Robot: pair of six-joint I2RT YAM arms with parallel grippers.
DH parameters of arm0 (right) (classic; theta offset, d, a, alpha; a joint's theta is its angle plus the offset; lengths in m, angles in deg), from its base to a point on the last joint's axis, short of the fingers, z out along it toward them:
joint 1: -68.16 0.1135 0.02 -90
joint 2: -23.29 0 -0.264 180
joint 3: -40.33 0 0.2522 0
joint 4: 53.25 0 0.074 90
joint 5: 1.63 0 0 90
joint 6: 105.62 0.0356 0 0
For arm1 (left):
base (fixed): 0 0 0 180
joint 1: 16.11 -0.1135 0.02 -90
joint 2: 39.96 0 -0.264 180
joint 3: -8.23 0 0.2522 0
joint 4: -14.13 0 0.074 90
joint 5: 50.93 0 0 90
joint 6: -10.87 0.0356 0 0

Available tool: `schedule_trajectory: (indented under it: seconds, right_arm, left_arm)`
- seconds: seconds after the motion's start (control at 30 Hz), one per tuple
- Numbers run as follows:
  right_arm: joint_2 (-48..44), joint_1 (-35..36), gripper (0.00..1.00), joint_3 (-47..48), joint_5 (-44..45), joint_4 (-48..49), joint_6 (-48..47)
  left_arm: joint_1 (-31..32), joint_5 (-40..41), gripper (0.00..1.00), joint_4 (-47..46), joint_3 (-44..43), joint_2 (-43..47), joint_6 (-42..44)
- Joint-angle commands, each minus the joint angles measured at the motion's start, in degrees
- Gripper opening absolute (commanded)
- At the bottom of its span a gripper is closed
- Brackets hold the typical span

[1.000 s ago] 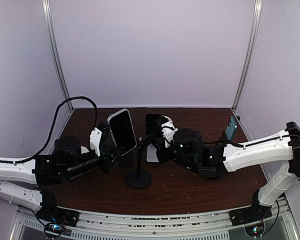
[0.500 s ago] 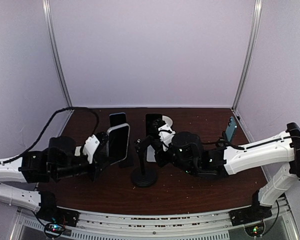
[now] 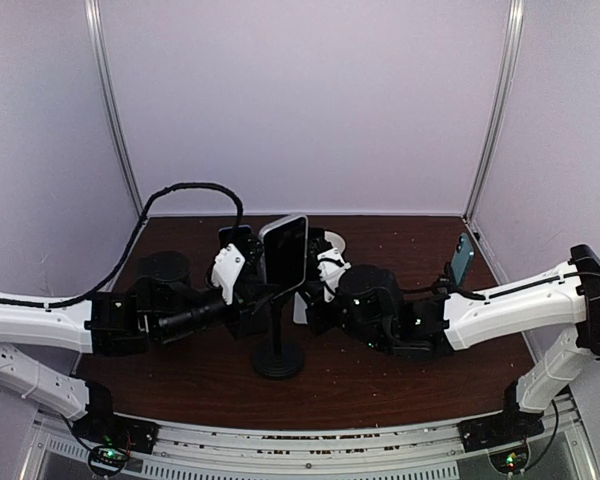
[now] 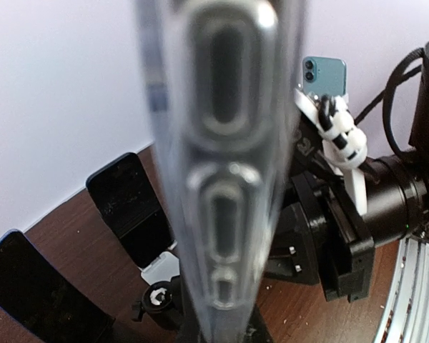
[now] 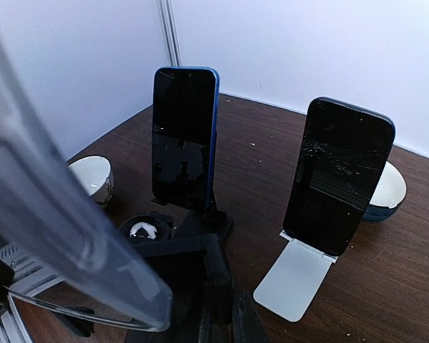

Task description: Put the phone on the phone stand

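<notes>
The phone, dark-screened in a clear case, stands upright above the black phone stand. My left gripper is shut on the phone's lower left side. In the left wrist view the phone's edge fills the middle, blurred, hiding my fingers. My right gripper is shut on the phone stand's upper arm. In the right wrist view the cased phone hangs at the left, just over the stand's black cradle, with my right gripper at the bottom edge.
A blue-cased phone on a black stand and a cracked phone on a white stand sit behind. White bowls stand near them. A teal phone leans at the right wall. A black cable arches over the left arm.
My left arm swung the phone down to the left, then up and right until it stands over the stand. The stand's base shifted slightly. The right gripper stayed on the stand.
</notes>
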State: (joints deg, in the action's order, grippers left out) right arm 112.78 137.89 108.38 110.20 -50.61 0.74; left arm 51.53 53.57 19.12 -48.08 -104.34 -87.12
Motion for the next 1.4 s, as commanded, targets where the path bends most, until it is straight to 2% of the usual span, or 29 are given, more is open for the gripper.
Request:
schedule_trajectory:
  seconds: [0.0, 0.23, 0.33, 0.47, 0.57, 0.7, 0.97, 1.13, 1.27, 1.37]
  right_arm:
    - [0.76, 1.20, 0.00, 3.57, 1.16, 2.55, 4.07]
    - [2.14, 1.88, 0.00, 4.68, 0.81, 3.00, 2.79]
    - [2.05, 1.86, 0.00, 4.52, -0.07, 3.94, 2.13]
    - [1.69, 1.69, 0.00, 2.64, -4.29, 8.66, 0.95]
    - [1.41, 1.41, 0.00, 2.58, -4.25, 7.35, 1.18]
    - [0.29, 1.37, 0.00, 1.80, -3.53, 6.80, 0.31]
    - [-0.75, -0.13, 0.00, 1.18, -0.55, 5.32, 2.49]
    - [-2.21, -2.30, 0.00, -0.45, 2.10, 4.88, 5.06]
    - [-4.19, -4.21, 0.00, -1.37, 5.44, 3.90, 5.53]
    - [-4.16, -4.99, 0.00, -0.91, 5.80, 4.32, 4.82]
  left_arm:
    - [0.17, 1.42, 0.00, -14.76, 0.44, -3.23, 0.19]
    - [0.22, 1.51, 0.00, -18.67, 1.26, -6.12, -2.86]
    - [0.09, 4.12, 0.00, -24.14, 5.46, -5.50, -4.41]
    - [-0.24, 2.05, 0.00, -30.55, 8.00, -5.48, -1.54]
    - [-0.31, 0.33, 0.00, -32.44, 8.45, -5.34, 0.47]
    - [-0.40, 2.81, 0.00, -25.88, 7.70, -4.74, 1.05]
    - [-0.40, 4.89, 0.00, -19.55, 15.60, -0.83, -5.74]
    - [-0.40, 5.08, 0.00, -11.37, 18.87, 2.28, -9.18]
    - [-0.40, 5.16, 0.00, 0.40, 17.28, 4.83, -9.65]
    - [-0.40, 2.88, 0.00, 3.36, 18.42, 5.17, -11.36]
